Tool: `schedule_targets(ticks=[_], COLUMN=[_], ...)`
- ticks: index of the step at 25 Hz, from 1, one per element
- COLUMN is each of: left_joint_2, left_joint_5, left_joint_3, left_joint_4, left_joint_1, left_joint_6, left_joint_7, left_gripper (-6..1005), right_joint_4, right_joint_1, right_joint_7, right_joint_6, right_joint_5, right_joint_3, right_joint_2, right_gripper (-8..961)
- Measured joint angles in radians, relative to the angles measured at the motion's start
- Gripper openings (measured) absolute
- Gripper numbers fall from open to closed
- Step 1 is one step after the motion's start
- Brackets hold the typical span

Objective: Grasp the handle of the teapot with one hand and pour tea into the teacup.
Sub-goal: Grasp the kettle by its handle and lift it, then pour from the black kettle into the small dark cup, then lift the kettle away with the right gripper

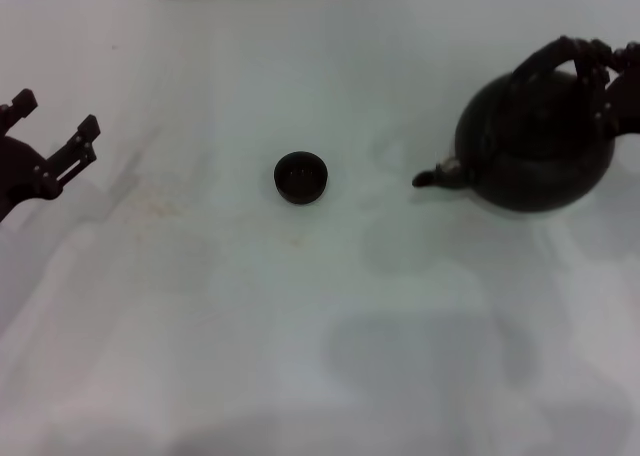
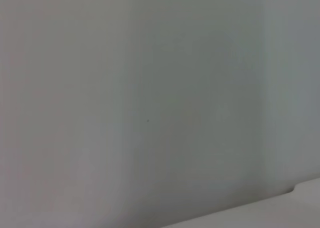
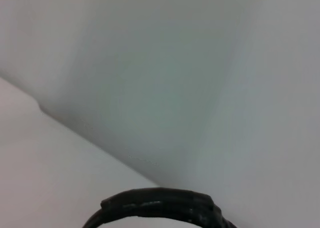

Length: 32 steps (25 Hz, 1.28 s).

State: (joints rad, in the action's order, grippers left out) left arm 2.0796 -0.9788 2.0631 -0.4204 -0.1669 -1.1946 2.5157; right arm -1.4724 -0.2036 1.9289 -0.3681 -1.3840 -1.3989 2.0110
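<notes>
My left hand (image 1: pixel 55 141) hovers open at the left edge of the white surface (image 1: pixel 300 326). The tiny teacup (image 1: pixel 301 177) sits mid-surface. At right stands the big black teapot (image 1: pixel 535 146), spout toward the cup. My right hand (image 1: pixel 612 76) is at its arched handle (image 1: pixel 560 54); grip unclear. The pot looks heavy and rigid, best held at the handle's top.

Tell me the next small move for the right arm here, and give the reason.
Probably carry the large round matte black teapot toward the tiny dark round teacup before tilting. The right claw is at the ribbed black arched handle, the spout already faces the cup, but a wide gap of white table separates them.
</notes>
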Motion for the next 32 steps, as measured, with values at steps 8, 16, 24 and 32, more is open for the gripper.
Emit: schedule_targets(ticks=[8, 16, 24, 32], left_joint_2=[0.002, 0.002, 0.001, 0.002], left_joint_5=[0.012, 0.025, 0.025, 0.027], left_joint_3=[0.000, 0.000, 0.000, 0.000], left_joint_4=[0.010, 0.012, 0.014, 0.019], left_joint_1=[0.031, 0.072, 0.120, 0.127], left_joint_6=[-0.010, -0.034, -0.045, -0.053], left_joint_7=[0.000, 0.000, 0.017, 0.027], left_gripper=[831, 830, 830, 831], right_joint_4=[-0.037, -0.039, -0.051, -0.056], right_joint_1=[0.022, 0.052, 0.093, 0.137], right_joint_7=[-0.006, -0.021, -0.022, -0.013], right_joint_6=[0.002, 0.004, 0.114, 0.237], right_joint_5=[0.000, 0.001, -0.002, -0.007], right_joint_3=[0.008, 0.016, 0.108, 0.194], right_joint_2=[0.002, 0.004, 0.002, 0.002], right_gripper=[109, 105, 105, 105])
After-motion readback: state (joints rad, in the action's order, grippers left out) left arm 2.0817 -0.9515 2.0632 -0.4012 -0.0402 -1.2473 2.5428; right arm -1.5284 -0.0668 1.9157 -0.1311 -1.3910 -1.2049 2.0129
